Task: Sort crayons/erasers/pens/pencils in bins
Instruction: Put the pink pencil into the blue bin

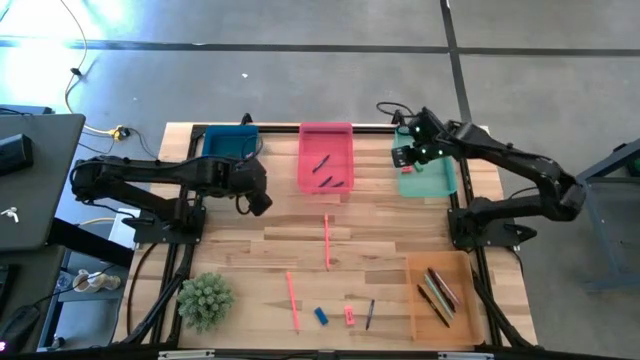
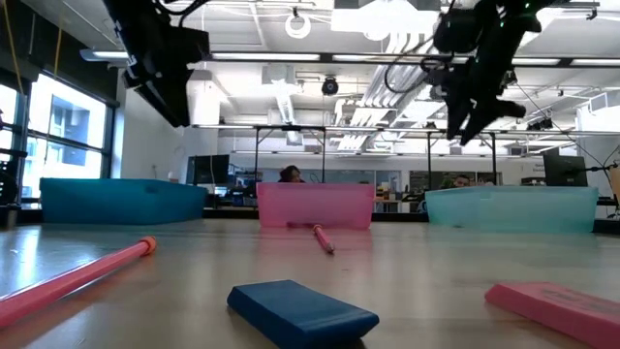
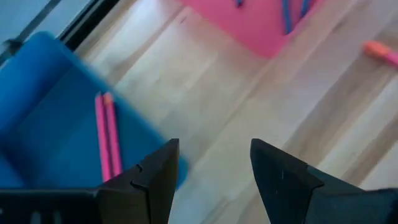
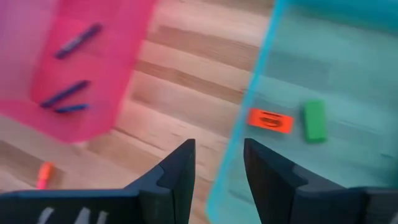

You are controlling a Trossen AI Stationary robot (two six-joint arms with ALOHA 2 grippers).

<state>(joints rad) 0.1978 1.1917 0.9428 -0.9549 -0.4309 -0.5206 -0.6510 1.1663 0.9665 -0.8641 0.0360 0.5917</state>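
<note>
bins: three in a row at tabletop rear, fourth front right | erasers: two in right rear bin, two on tabletop front

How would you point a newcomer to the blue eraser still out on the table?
Start at the orange bin in the table's near right corner and look left along the near edge. The blue eraser lies between a long pink stick and a pink eraser; it is the only blue block there.
</note>
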